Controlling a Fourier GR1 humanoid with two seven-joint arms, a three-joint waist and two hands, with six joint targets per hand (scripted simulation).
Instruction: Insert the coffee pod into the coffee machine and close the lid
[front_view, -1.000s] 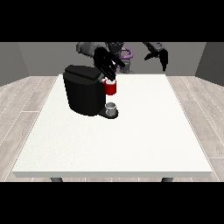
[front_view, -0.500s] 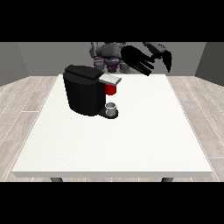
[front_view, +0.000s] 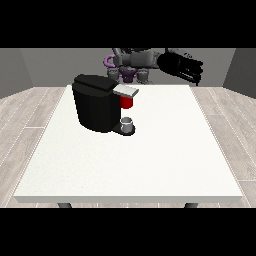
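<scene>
white table | black coffee machine, lid down | hand at view's right raised, fingers straight

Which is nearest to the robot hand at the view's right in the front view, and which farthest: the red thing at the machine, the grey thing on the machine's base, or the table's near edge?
From the robot hand, raised at the view's upper right:
1. Red thing at the machine, under the lid.
2. Grey thing, lower, on the machine's base.
3. Table's near edge, farthest, towards the camera.

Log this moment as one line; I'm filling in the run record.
coffee machine: on table, lid down | red thing at the machine | hand at the view's right: raised, away from machine | pod: not visible
</scene>
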